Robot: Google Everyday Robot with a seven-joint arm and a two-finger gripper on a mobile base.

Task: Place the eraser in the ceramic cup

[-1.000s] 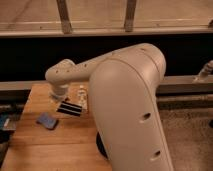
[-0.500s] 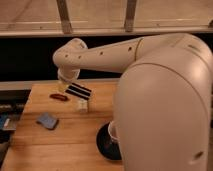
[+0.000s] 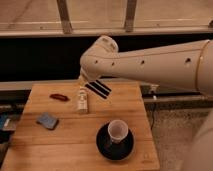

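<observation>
While the tool, at the end of the pale arm, grips the eraser by its upper end, the striped block hangs tilted above the rear of the worktop. It is just beside a small clear bottle and well apart from the cup. The cup stands upright on its black saucer near the front edge, its mouth unobstructed. Step in hand, as judged: carrying the eraser to the cup. The block should travel toward the front edge high enough to clear the bottle cap and the cup rim. It should then be turned end-down, since it looks too long to enter flat. Release is best made only once the lower end is inside the mouth, lest the cup tip. A red object and a blue-grey pad lie aside, off the path.
</observation>
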